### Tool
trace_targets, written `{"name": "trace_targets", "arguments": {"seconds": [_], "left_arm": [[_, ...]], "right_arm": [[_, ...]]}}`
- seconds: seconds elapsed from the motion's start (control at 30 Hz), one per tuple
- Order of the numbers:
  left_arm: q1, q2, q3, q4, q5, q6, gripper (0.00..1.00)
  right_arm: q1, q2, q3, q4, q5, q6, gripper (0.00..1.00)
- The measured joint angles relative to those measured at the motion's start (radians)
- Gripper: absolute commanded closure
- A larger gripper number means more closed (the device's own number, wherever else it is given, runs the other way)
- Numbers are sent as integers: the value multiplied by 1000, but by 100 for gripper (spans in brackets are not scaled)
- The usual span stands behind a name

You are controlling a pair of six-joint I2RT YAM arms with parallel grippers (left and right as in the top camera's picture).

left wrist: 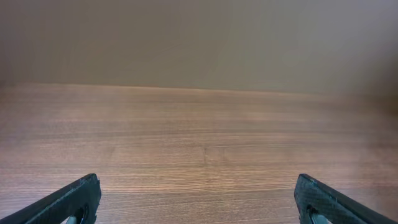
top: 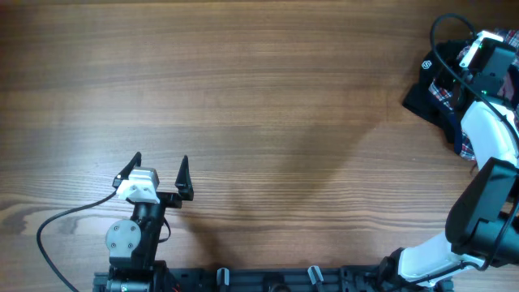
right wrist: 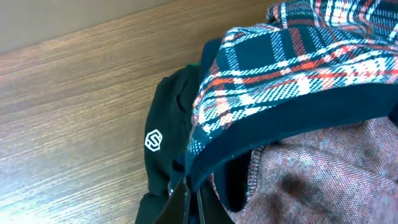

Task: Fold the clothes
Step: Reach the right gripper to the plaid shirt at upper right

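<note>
The clothes lie heaped at the table's far right edge. The plaid shirt (right wrist: 292, 68), red, navy and white with a navy hem, lies over a black garment (right wrist: 171, 112) with a small white logo. In the overhead view the black garment (top: 423, 96) and a bit of plaid (top: 443, 91) show beside the right arm. My right gripper (right wrist: 193, 200) is shut, its fingers pinching the plaid shirt's navy hem at the pile. My left gripper (top: 160, 174) is open and empty over bare wood near the front left, far from the clothes; its fingers (left wrist: 198, 202) frame only table.
A reddish-brown knit garment (right wrist: 323, 168) lies under the plaid shirt in the same pile. The wooden table (top: 259, 113) stretches between the two arms. The right arm (top: 486, 138) reaches up along the right edge. A cable (top: 65, 223) trails from the left arm.
</note>
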Motion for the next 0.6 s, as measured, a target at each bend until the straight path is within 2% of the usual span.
{"name": "trace_targets", "arguments": {"seconds": [0.6], "left_arm": [[0,0,0,0,0,0,0]], "right_arm": [[16,-357,0,11,-231,116,96]]}}
